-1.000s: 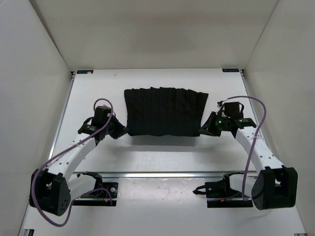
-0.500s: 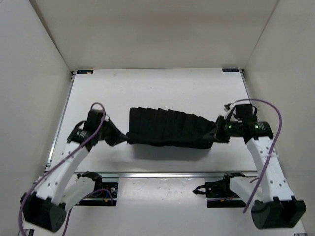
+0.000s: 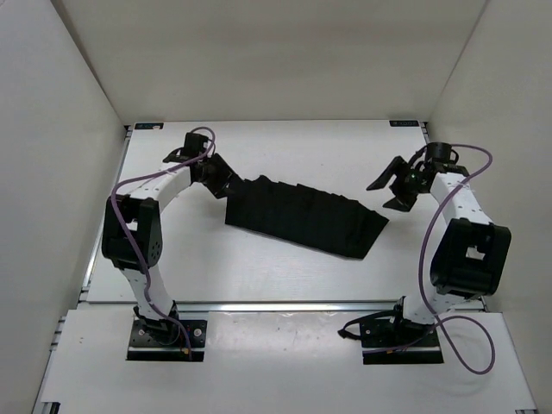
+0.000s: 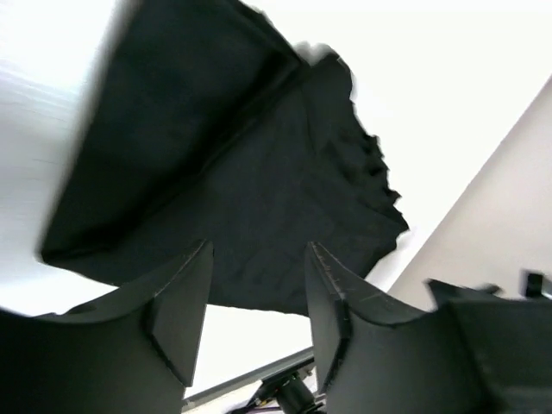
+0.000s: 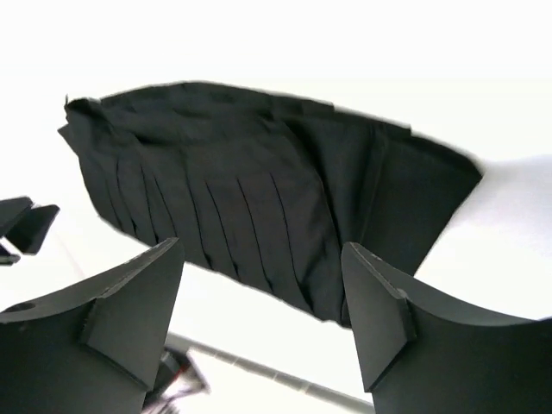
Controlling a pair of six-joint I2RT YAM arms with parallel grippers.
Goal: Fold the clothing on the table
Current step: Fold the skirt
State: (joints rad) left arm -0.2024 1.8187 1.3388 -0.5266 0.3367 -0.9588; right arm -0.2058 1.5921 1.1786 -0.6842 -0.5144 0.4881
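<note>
Clothing [image 3: 304, 216] diagonal, far-left to near-right

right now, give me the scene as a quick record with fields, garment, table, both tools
garment: black pleated fabric garment, doubled over, lying slanted
surface: flat white rectangular tabletop
left tool: black two-finger left tool, open, at garment's far-left corner
right tool: black two-finger right tool, open, clear of the garment, beside its right end

The top camera looks down on the table [image 3: 259, 267]; both wrist cameras closely face the clothing [image 3: 302, 216] from opposite ends.
</note>
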